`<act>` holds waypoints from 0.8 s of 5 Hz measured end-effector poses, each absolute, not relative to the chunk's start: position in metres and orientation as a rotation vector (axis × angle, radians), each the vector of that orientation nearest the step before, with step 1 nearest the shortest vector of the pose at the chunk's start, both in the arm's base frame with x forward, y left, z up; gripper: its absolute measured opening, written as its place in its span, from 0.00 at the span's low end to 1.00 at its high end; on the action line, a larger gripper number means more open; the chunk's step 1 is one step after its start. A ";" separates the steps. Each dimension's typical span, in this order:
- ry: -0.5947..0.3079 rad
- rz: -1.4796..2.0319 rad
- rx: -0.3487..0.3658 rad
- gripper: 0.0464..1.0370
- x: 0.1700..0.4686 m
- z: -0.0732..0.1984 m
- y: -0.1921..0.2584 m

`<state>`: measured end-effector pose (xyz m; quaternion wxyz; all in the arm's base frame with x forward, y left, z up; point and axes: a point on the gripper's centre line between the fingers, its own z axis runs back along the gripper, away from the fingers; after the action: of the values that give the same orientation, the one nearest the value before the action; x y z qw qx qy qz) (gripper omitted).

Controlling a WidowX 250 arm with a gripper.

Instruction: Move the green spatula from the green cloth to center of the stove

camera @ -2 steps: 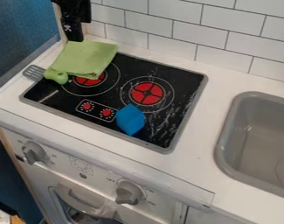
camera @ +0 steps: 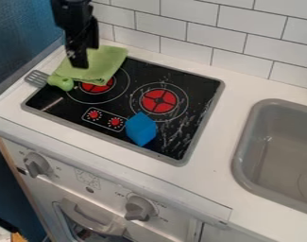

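Note:
The black gripper [camera: 80,56] hangs down from the upper left, over the green cloth [camera: 108,61]; its tip stands above and to the right of the spatula's handle end. Folded, the cloth covers the back left corner of the black stove [camera: 190,85]. By the cloth's front left edge lies the green spatula [camera: 61,83], its thick green end near the left burner. Its grey slotted head [camera: 36,78] extends over the counter at the left.
A blue block [camera: 141,129] sits on the stove's front part, right of the printed red knobs. The grey sink [camera: 244,142] is at the right. A white tiled wall [camera: 181,35] runs behind the stove.
The gripper has come further down into view and towards the camera, now over the cloth's middle. The spatula, cloth and blue block have stayed put.

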<state>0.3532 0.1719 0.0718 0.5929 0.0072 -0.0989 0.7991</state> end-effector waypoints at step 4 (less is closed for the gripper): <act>-0.313 1.710 0.237 0.96 0.312 0.074 0.192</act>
<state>0.3115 0.1921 0.0745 0.6392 0.1040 -0.1370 0.7495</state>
